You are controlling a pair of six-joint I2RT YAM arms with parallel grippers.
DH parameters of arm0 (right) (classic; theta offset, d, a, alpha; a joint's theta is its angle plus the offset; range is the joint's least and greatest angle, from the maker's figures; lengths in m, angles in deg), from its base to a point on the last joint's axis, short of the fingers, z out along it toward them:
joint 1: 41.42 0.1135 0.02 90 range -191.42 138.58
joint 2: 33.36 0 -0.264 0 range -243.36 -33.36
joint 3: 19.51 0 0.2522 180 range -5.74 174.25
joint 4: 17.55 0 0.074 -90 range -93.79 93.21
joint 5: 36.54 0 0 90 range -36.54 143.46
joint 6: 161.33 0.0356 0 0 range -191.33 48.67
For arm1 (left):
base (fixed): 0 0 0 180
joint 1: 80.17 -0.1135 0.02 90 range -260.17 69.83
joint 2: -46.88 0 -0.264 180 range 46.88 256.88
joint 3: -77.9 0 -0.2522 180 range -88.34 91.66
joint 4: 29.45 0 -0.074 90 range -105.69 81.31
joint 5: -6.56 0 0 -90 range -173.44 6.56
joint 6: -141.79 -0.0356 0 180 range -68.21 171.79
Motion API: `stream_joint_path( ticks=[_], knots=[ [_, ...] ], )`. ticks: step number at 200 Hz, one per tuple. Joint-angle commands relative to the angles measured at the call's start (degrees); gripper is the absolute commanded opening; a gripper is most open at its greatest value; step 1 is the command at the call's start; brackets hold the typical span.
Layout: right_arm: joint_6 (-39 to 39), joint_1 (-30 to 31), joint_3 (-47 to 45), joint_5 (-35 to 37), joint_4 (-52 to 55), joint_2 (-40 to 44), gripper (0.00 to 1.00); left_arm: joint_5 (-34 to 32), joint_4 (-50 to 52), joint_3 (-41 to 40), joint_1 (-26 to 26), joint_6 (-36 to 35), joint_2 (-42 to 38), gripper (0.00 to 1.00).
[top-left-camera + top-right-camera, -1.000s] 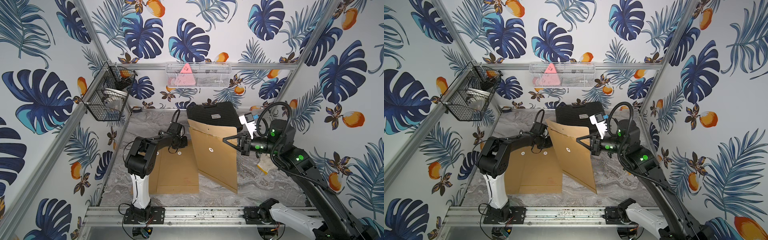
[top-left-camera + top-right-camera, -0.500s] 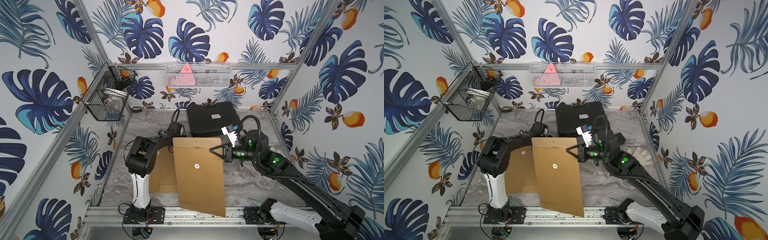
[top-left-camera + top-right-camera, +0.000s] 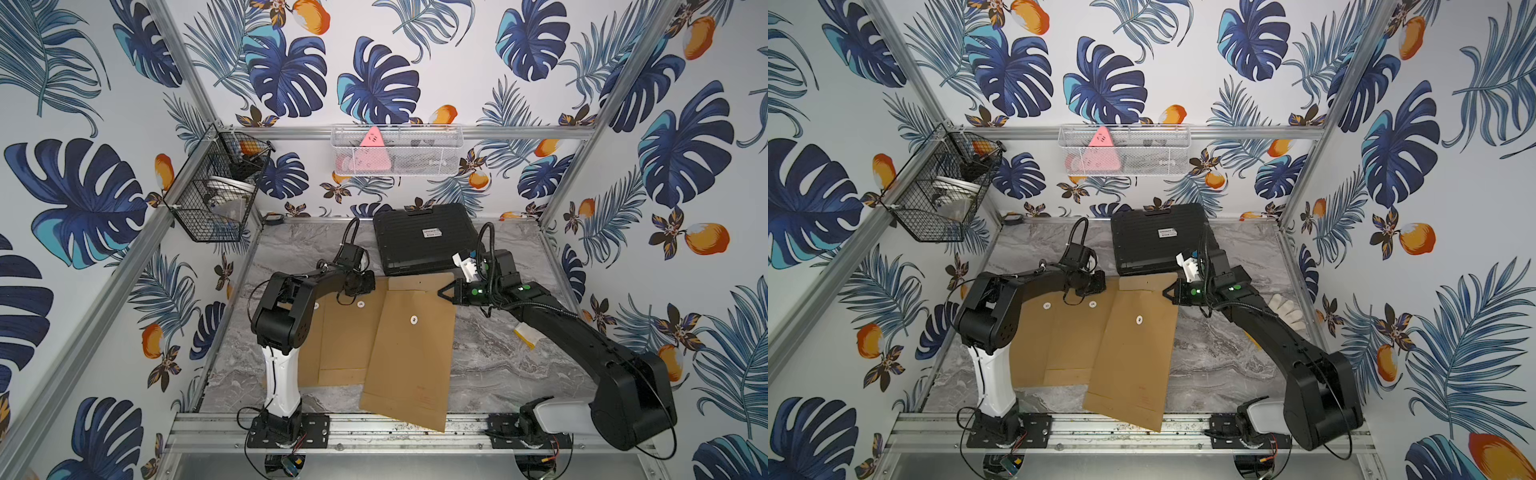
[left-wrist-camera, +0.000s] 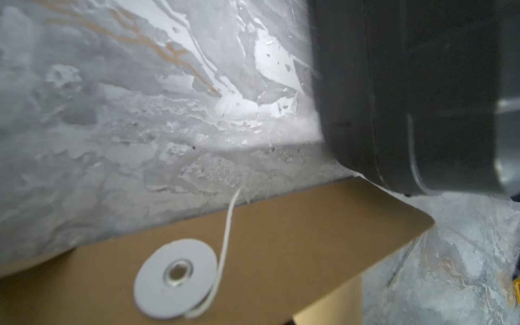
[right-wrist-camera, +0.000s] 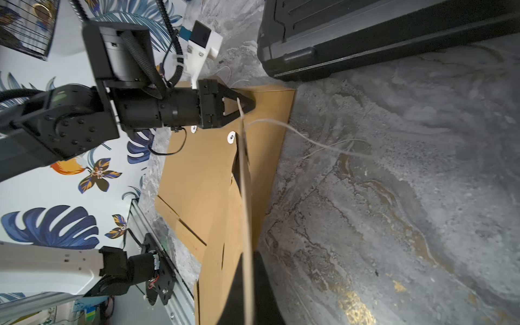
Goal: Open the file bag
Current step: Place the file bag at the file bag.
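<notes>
Right gripper sits just in front of the black case, jaws pressed together on the corner of the upper file bag nearest the case. That bag lies slanted over the others. Its held edge is raised off the table — the right wrist view shows it edge-on — and its end farthest from the case overhangs the front rail. One white disc shows on its face, with no string seen on it.

Left gripper is also pressed together, tips down on the case-side end of the lower file bag, which lies flat just in front of the case. Whether it pinches paper, string or nothing cannot be told, since the tips hide the contact.

Left wrist view shows the closure washer on the lower bag, with the string running loose off it, over the bag's edge toward the case and onto the table. It looks unwound or nearly so, maybe a part turn left — the view is blurry.

Progress, as a judgement: the tie looks mostly released, but no bag mouth gapes in any view, though the upper bag's flap is already open, folded out toward the case. Left to do: lay the upper bag down and let go. Late in the task, not done.
</notes>
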Motion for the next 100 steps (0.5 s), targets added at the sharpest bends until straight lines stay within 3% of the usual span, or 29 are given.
stream_joint_path(
  ticks=[1,28,100],
  knots=[
    [-7.56,-0.02,3.67,0.43,2.63,-4.85,0.0,-1.26,5.03,-0.24,0.06,-0.59,0.89,0.07],
    [-11.05,-0.29,6.99,5.04,1.91,-11.36,0.0,-1.25,5.12,-0.38,0.06,-0.68,0.56,0.07],
    [-16.54,-0.88,18.08,6.31,1.87,-26.47,0.0,-1.8,5.57,-0.28,0.16,-1.03,0.18,0.07]
  ],
)
